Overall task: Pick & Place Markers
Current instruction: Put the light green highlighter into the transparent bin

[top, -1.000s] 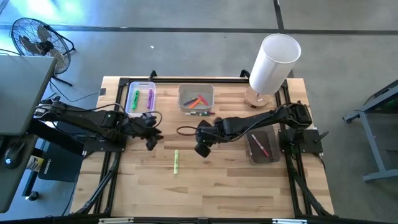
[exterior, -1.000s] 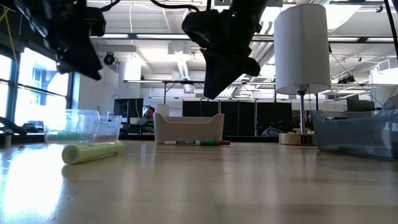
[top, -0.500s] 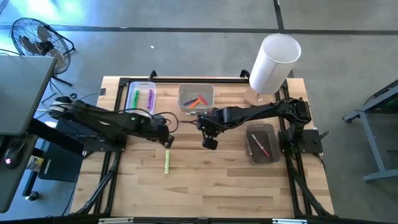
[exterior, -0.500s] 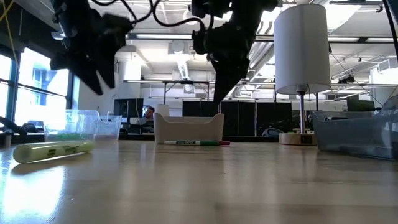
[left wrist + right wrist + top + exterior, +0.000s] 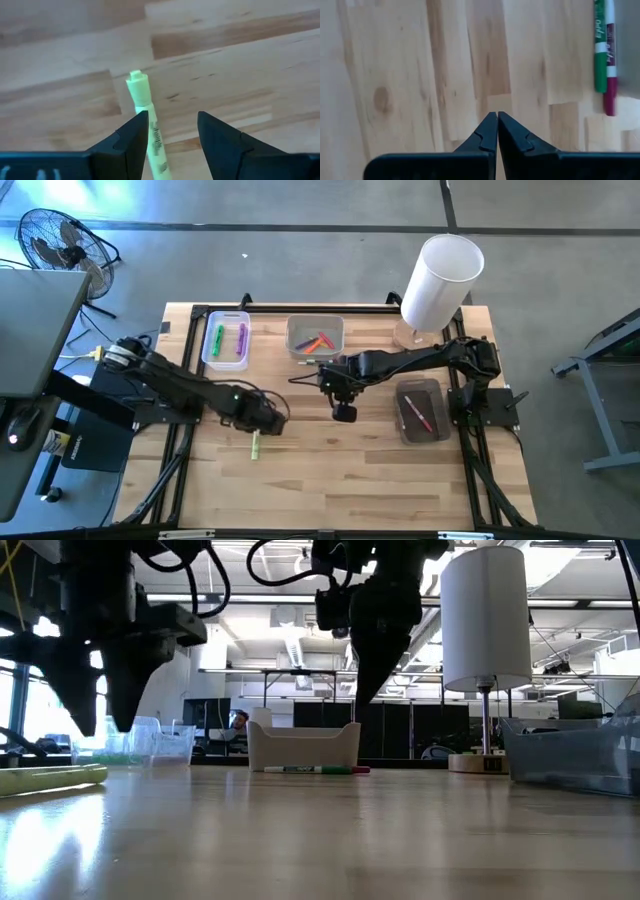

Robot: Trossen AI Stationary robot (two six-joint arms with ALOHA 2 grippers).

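**Between open fingers, a yellow marker**

Below the left end effector, its fingers spread apart, a yellow marker lay flat on the wooden surface, close to one finger. Light, stiff, smooth plastic, it looked likely to roll; mid-barrel seemed best. The right end effector hovered pinched closed, empty.

Your left gripper has swung out over the surface to the yellow marker — which slid leftward. Your right gripper pulled back toward centre, fingers now pressed together.
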